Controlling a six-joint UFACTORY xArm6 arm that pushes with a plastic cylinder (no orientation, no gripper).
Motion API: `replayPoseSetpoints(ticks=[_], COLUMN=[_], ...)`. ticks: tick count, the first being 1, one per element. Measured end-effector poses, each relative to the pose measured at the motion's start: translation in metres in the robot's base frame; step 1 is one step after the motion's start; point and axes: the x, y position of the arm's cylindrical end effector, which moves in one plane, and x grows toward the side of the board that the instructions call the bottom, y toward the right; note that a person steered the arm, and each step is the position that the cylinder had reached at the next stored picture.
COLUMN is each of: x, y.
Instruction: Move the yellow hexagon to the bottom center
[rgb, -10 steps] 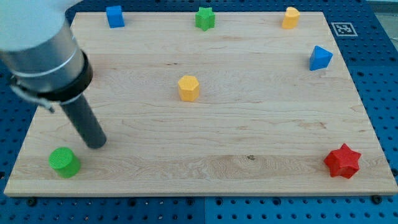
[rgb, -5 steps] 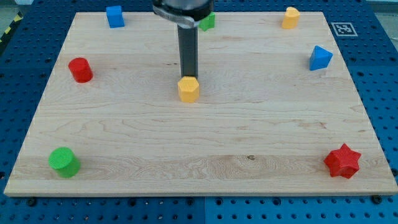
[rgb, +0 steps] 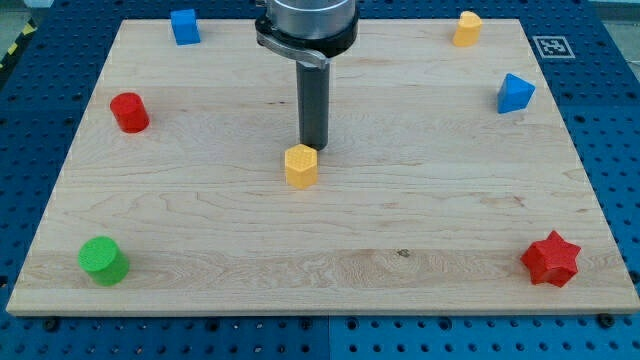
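The yellow hexagon (rgb: 301, 165) lies near the middle of the wooden board (rgb: 320, 250). My tip (rgb: 315, 148) stands right behind it, on its upper right side, touching or nearly touching it. The dark rod rises from there to the arm's grey body at the view's top.
A red cylinder (rgb: 129, 112) sits at the left, a green cylinder (rgb: 103, 260) at the bottom left, a red star (rgb: 551, 259) at the bottom right. A blue cube (rgb: 183, 26), a yellow block (rgb: 466, 28) and a blue triangular block (rgb: 515, 93) lie along the top and right.
The arm swung from the lower left to behind the yellow hexagon. The hexagon has slid a little toward the view's bottom. The green star at the top is now hidden by the arm.
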Motion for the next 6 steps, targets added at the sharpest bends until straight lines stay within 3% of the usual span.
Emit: replayPoseSetpoints(ticks=[6], x=[0.061], y=[-0.035])
